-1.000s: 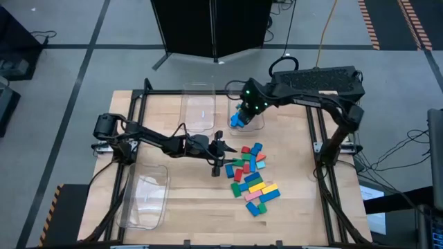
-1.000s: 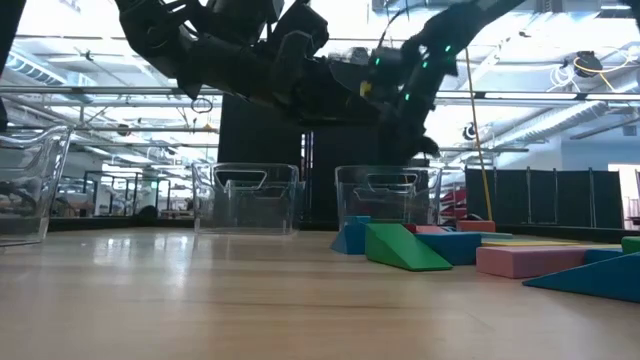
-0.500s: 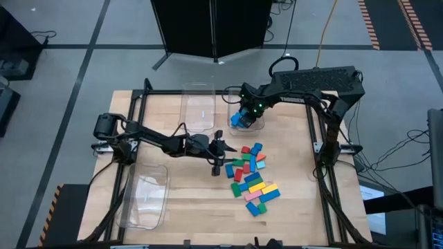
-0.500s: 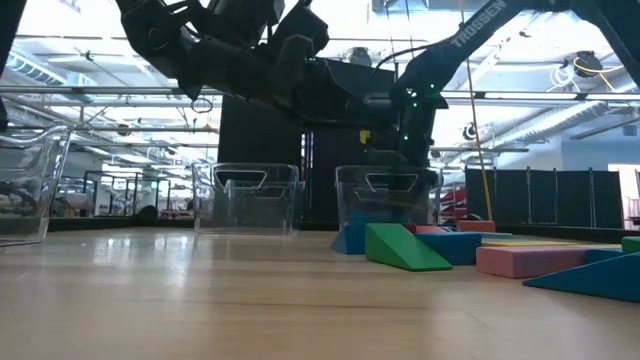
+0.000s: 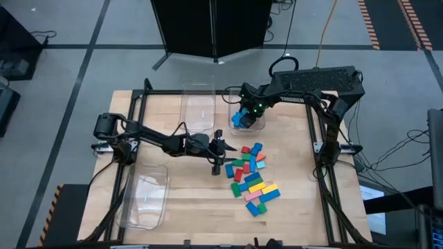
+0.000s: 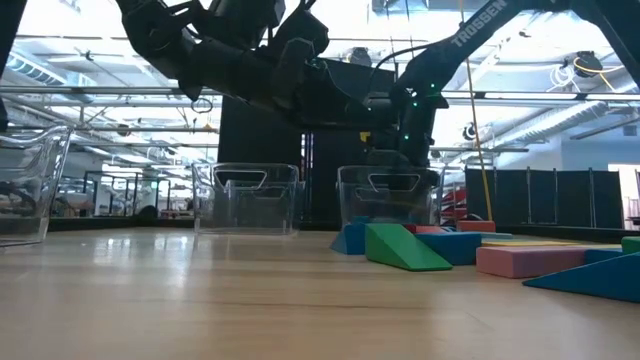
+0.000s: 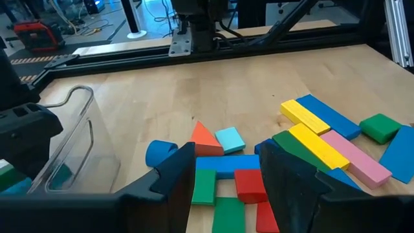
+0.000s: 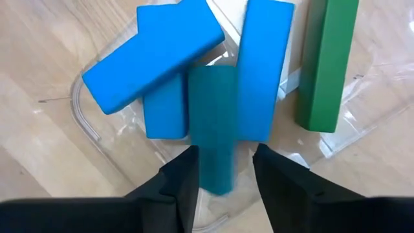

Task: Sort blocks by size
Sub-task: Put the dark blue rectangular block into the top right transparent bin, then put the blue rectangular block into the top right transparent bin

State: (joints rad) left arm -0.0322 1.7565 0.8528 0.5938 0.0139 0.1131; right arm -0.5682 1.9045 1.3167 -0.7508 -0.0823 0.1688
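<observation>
Clear plastic bin (image 5: 247,117) at the table's far side holds several long blue blocks (image 8: 155,55) and 1 green block (image 8: 326,65). Right gripper (image 5: 243,114) hangs directly above it, fingers parted, with a teal block (image 8: 213,126) blurred between them, grip not determinable. Remaining blocks (image 5: 250,176) lie clustered mid-table. Left gripper (image 5: 223,149), fingers apart and empty, hovers beside that cluster.

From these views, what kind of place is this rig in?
Most likely a robotics lab or industrial workshop. The wooden table sits in a black metal frame on a grey floor with striped hazard tape and loose cables. The low view shows a large open hall with ceiling trusses.
</observation>
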